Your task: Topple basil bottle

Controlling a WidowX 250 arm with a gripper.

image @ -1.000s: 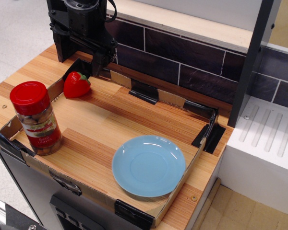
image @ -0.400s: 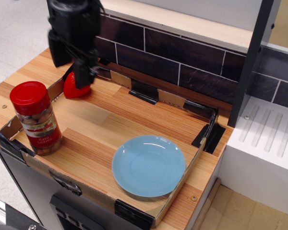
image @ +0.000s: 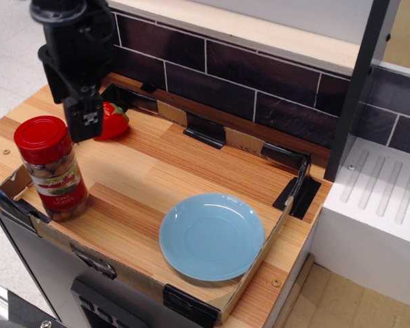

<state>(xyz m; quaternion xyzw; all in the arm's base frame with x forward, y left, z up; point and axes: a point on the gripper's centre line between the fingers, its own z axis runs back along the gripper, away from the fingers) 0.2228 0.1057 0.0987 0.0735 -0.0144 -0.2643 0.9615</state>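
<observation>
Glossy blue plate (image: 212, 236) on smooth wooden table (image: 157, 174).

The robot's arm (image: 72, 41), entering the view at about eleven o'clock, is showing as a bulky, boxy body finished entirely in matte black. Its upper part is looking rounded, like a cylindrical housing, with faint lighter highlights catching along the top edge. Below that the casing is narrowing into a blocky lower section. The gripper (image: 84, 119) at its six o'clock end is appearing as a small dark rectangular piece carrying pale grey specks or markings; the jaws themselves are too blurred to make out.
</observation>
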